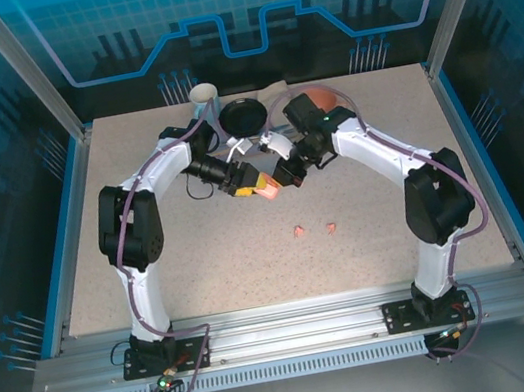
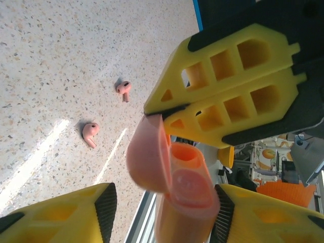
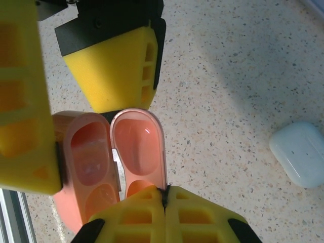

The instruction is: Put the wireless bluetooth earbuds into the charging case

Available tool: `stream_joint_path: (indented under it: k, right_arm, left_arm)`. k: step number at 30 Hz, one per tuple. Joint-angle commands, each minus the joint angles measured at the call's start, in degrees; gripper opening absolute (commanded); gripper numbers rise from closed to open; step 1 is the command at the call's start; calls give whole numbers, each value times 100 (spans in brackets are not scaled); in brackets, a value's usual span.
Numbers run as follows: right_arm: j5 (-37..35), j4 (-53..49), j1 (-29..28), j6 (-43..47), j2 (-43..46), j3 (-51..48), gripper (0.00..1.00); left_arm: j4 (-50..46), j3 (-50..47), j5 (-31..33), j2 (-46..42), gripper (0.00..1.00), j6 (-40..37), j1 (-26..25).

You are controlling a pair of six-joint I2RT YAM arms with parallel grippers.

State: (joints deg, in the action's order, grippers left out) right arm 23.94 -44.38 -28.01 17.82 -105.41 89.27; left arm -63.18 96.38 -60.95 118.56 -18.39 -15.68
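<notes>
Bright overhead light casts soft arm shadows on the speckled table (image 1: 202,257). In the left wrist view a glare streak crosses it; the close pink case (image 2: 172,177) blurs.

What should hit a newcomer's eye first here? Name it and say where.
An open salmon-pink plastic charging case is held mid-table where both arms meet: the right tool is shut on its lid edge, and the left tool straddles its body. Two tiny salmon-pink stemmed earbuds lie loose on the speckled tabletop, nearer the arm bases. A white rounded case lies close by.
</notes>
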Motion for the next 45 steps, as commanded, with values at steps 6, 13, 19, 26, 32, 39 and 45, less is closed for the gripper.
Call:
stream_joint_path:
  k: [6, 13, 19, 26, 32, 39, 45]
  right_arm:
    - [-84, -228, -97, 169, -85, 235, 0]
    - [-99, -333, -134, 252, -153, 385, 0]
    - [-169, -395, -174, 303, -200, 474, 0]
    - [-250, -405, -178, 327, -209, 495, 0]
    - [-355, -362, -152, 245, -197, 525, 0]
    - [-379, -244, 161, -395, 80, 675, 27]
    - [-434, -266, 825, -1374, 647, 603, 48]
  left_arm:
    - [-528, 171, -420, 165, 47, -537, 22]
    - [-746, 205, -471, 197, 45, -724, -31]
    - [-872, 294, -470, 306, 41, -806, -84]
    - [-948, 354, -483, 375, 32, -865, -92]
    - [-960, 349, -566, 378, 14, -911, -93]
    - [-525, 53, -666, 70, 0, -736, -93]
    - [1521, -820, -220, -915, 0, 458, -133]
